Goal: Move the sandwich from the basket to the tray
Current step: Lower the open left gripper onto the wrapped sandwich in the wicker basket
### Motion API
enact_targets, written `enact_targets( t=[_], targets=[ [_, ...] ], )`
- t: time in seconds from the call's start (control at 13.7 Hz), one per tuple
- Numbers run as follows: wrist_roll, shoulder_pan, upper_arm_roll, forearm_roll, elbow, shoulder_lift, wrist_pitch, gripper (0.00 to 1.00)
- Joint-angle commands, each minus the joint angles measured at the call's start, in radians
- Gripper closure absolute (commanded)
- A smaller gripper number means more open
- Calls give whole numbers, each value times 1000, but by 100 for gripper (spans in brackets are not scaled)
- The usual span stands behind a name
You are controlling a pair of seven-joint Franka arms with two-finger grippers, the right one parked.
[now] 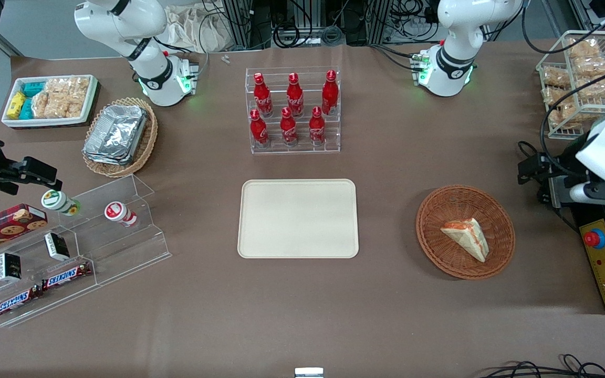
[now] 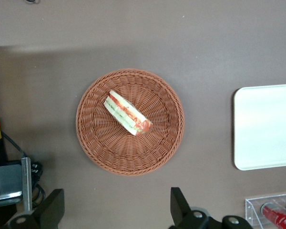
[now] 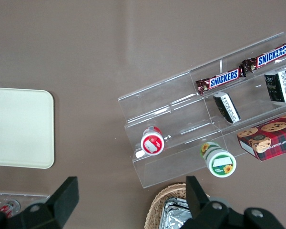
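Note:
The sandwich (image 1: pixel 467 237) is a pale bread wedge with orange-red and green filling. It lies in the round reddish-brown wicker basket (image 1: pixel 434 210) toward the working arm's end of the table. The cream-beige tray (image 1: pixel 298 218) lies flat and bare at the table's middle, beside the basket. My left gripper (image 1: pixel 531 170) hangs open and empty, well above the table, just off the basket's rim toward the working arm's end. The left wrist view shows the sandwich (image 2: pixel 127 113), the basket (image 2: pixel 100 152), part of the tray (image 2: pixel 267 126), and the gripper (image 2: pixel 117 210) with its jaws wide apart.
A clear rack of red bottles (image 1: pixel 293 110) stands farther from the camera than the tray. A yellow control box with a red button (image 1: pixel 604 262) and a wire basket of snacks (image 1: pixel 575 79) sit at the working arm's end. An acrylic snack stand (image 1: pixel 71 247) and a tan foil-tray basket (image 1: pixel 120 135) are at the parked arm's end.

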Motion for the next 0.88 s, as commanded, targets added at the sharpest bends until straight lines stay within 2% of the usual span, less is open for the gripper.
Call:
enact_targets(
  t=[0.0,0.15,0.22,0.29,0.44,0.66,0.8],
  targets=[
    [-32,-15,6,2,28,35,-22,0],
    [-46,-25,-17,28,39,71,-15,0],
    [-105,-26,-38,93,39,94,-1,0],
    [-219,-28,-55,121,30,110,39,0],
    [-473,-25,-58,120,-36,124,155,0],
    [-524,-17,-52,126,-201,108,304,0],
    [-636,-14,-46,125,-269,119,418,0]
  ],
)
